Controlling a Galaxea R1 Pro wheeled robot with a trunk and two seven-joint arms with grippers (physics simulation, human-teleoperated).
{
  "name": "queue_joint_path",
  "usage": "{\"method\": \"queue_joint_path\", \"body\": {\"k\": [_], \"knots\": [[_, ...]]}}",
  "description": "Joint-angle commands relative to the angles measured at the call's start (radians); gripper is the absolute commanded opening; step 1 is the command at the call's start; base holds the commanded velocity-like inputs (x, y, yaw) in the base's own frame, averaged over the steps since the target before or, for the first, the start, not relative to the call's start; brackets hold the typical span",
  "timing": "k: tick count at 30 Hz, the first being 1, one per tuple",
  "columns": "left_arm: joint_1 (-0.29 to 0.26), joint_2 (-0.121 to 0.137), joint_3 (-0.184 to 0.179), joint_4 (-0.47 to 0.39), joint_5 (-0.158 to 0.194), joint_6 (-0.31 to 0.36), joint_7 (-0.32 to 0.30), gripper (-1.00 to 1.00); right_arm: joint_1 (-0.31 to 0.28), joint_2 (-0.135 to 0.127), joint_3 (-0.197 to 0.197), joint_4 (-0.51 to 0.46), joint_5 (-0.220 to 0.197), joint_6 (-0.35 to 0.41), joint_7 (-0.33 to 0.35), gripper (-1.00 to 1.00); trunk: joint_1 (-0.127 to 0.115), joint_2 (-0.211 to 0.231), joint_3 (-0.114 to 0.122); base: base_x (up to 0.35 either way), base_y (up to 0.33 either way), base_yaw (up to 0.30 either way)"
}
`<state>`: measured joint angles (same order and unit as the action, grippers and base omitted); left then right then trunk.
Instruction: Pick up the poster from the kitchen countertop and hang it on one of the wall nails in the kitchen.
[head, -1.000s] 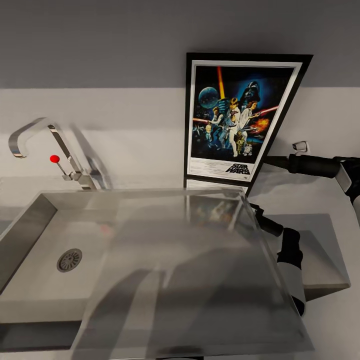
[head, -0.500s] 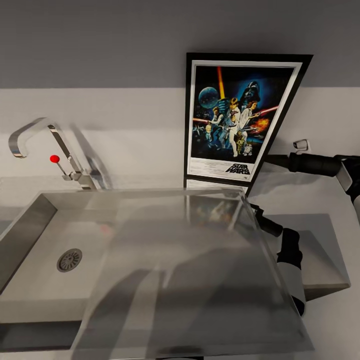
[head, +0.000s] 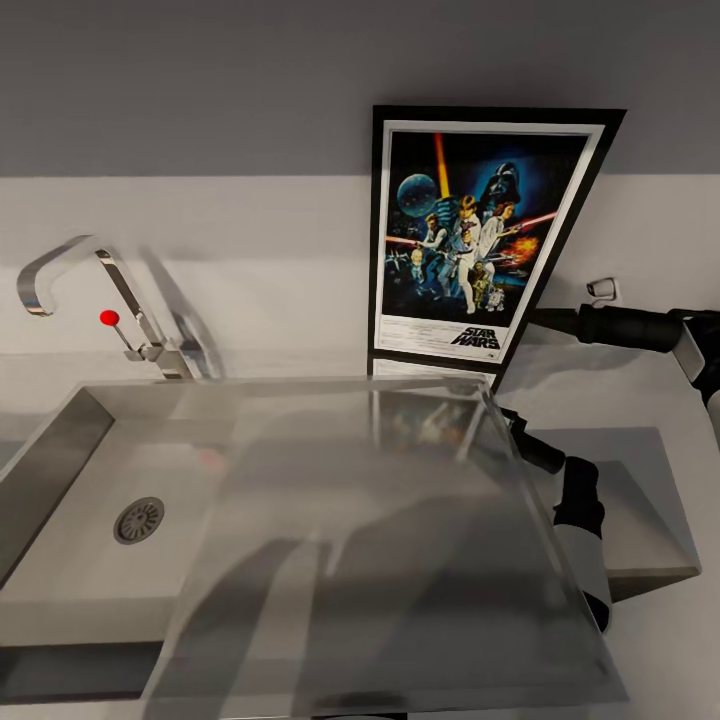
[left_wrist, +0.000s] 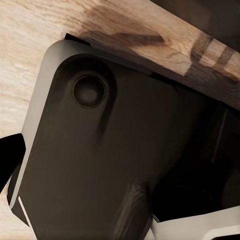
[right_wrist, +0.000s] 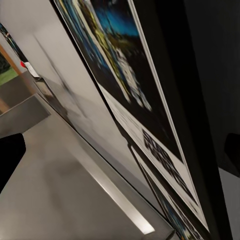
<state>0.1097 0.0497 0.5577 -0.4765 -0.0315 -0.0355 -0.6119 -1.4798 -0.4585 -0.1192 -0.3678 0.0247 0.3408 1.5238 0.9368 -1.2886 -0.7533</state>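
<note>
The poster (head: 480, 235) stands upright on the kitchen countertop (head: 640, 390), leaning against the wall behind the sink. It has a black frame, a white border and dark blue artwork. My right arm (head: 620, 326) reaches in from the right at the poster's lower right edge, and its tip goes behind the frame. In the right wrist view the poster (right_wrist: 125, 90) lies very close at a steep angle. My right gripper (right_wrist: 120, 155) is open, with one dark finger (right_wrist: 10, 160) on each side of the frame's edge. The left wrist view shows one black finger (left_wrist: 9, 160) over a wooden floor.
The steel sink (head: 60, 470) with its drain (head: 138, 520) lies left, behind it the chrome tap (head: 60, 265) with a red knob (head: 108, 317). A glossy drainboard (head: 380, 560) spans the front. A small white bracket (head: 600, 290) shows above my right arm. My dark base (left_wrist: 100, 150) is below the left wrist.
My right arm is still at the poster's edge. The poster and everything else stand as before.
</note>
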Motion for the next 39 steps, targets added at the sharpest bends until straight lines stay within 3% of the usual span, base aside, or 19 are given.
{"method": "queue_joint_path", "body": {"k": [1,39], "knots": [[0.000,0.000,0.004,-0.001,-0.003,-0.003,-0.005,1.00,-0.001,0.001,-0.004,0.000,0.003,0.011,0.004,1.00,0.000,0.000,-0.001,0.000,0.000,0.000],[0.000,0.001,0.004,-0.001,-0.004,-0.003,-0.005,1.00,-0.001,0.001,-0.004,-0.001,0.002,0.011,0.004,1.00,0.000,0.000,-0.001,0.000,0.000,0.023]]}}
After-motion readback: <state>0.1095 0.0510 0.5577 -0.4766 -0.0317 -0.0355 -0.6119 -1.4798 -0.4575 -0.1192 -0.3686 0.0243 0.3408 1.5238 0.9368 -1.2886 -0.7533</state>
